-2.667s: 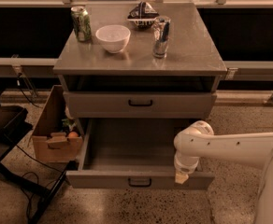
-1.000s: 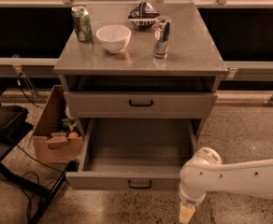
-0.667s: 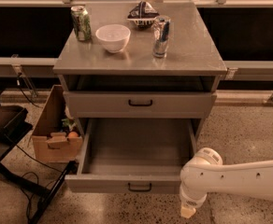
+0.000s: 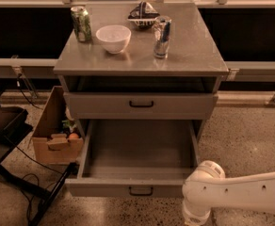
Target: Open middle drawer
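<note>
The middle drawer (image 4: pixel 137 149) is pulled far out of the grey cabinet. It is a wide, plain grey box that looks empty, with a small black bar handle (image 4: pixel 141 190) on its front. The top drawer (image 4: pixel 141 104) above it is closed. The lowest drawer is hidden under the open one. My white arm (image 4: pixel 236 197) comes in from the right, low and to the right of the open drawer's front. Its wrist (image 4: pixel 195 214) points down at the picture's bottom edge. The gripper hangs below that edge, out of view, and touches nothing I can see.
On the cabinet top (image 4: pixel 194 46) stand a green can (image 4: pixel 81 24), a white bowl (image 4: pixel 113 38), a silver can (image 4: pixel 162 36) and a dark bag (image 4: pixel 143 12). A cardboard box (image 4: pixel 55 135) sits on the floor to the left, beside black stand legs (image 4: pixel 29 187).
My arm has moved level from beside the open drawer's right front corner toward the camera, and the gripper has slid out of view. The drawer stays open.
</note>
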